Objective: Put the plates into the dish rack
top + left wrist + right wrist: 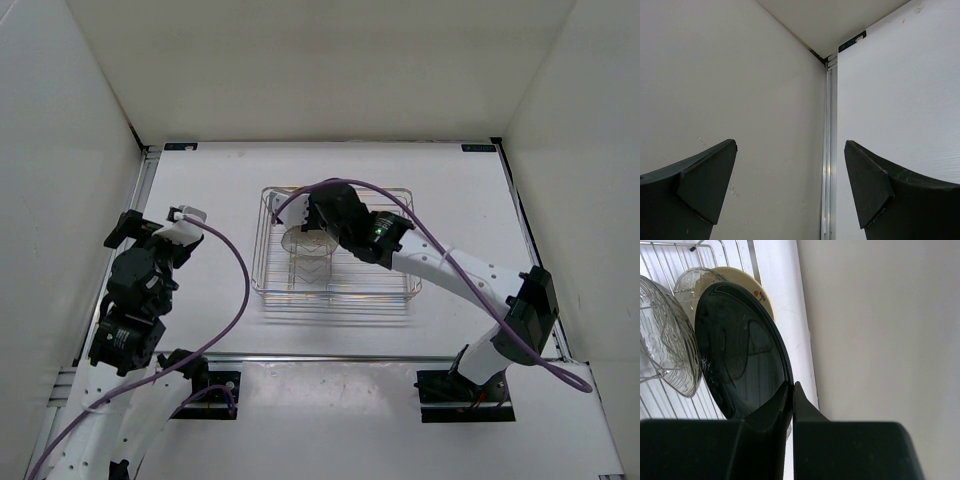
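The dish rack is a chrome wire basket in the middle of the table. My right gripper is shut on the rim of the glossy black plate, holding it on edge over the rack. Behind it stands the tan plate, with a pale translucent plate against it. Another translucent plate stands to the left and also shows from above. In the top view the right gripper is over the rack's far left part. My left gripper is open and empty, far from the rack.
The left gripper sits by the table's left edge, facing the aluminium rail and the left wall. White walls enclose the table on three sides. The purple cable runs along the right arm over the rack.
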`<state>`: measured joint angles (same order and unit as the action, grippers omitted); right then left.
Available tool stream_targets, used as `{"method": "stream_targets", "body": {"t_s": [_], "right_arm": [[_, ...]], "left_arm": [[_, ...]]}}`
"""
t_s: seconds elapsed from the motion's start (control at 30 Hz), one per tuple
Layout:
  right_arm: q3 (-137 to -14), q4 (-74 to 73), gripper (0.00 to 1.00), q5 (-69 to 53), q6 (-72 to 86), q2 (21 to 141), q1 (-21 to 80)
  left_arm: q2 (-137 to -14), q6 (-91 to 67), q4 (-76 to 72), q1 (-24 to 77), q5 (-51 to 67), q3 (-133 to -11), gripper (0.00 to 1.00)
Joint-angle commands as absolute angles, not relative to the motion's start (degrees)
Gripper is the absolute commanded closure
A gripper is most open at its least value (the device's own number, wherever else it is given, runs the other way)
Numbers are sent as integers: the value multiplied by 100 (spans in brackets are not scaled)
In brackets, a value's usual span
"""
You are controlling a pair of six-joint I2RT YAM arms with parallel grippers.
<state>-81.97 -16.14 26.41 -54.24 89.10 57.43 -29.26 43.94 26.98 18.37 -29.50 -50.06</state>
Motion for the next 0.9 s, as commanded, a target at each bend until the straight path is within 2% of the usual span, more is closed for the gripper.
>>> {"method": "stream_targets", "body": {"t_s": [0.0, 0.27, 0.6, 0.73, 0.87], "right_arm": [[-8420, -1433, 100, 2777, -5396, 8824, 5695], [-8367, -1117, 100, 2830, -5703, 8771, 5449], [-8920, -721, 100, 2953, -6108, 8877, 5256], [-9044, -931, 100, 3006, -6108, 8877, 5484], [-8659, -1125, 100, 3067, -5985, 8701, 5896]], "left_arm": [[-2874, 4271, 2742, 1793, -2918, -4992, 0], [-2821, 4271, 2795, 1740, -2865, -4992, 0], [-2821, 4219, 2795, 1688, -2865, -4992, 0], [-2821, 4219, 2795, 1687, -2812, -4939, 0], [-2821, 4219, 2795, 1687, -2812, -4826, 0]]}}
